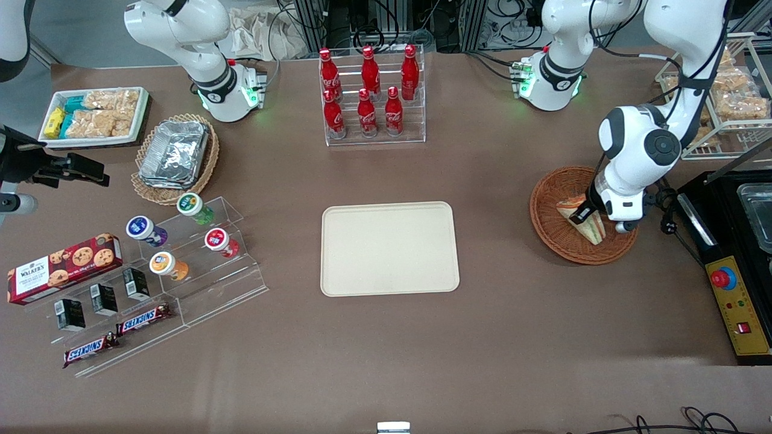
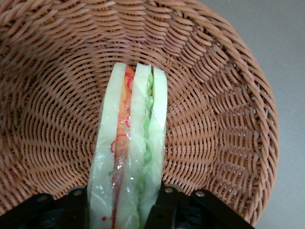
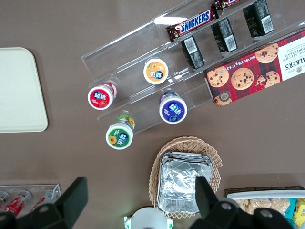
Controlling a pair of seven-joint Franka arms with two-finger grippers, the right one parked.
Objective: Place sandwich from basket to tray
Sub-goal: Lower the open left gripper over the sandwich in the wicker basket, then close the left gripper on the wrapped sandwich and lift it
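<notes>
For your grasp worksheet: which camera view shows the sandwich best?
The left wrist view: the sandwich fills it, layers visible, between the tool fingers in the basket. The front view shows it small, partly hidden by the arm. The right wrist view shows none.

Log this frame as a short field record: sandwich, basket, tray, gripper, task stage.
sandwich: wrapped wedge, in the basket, standing on edge
basket: reddish-brown wicker, toward the working arm's end of the table
tray: cream, nothing on it, mid-table
gripper: down in the basket, fingers on either side of the sandwich, shut on it
task stage: sandwich grasped, not yet lifted out
</notes>
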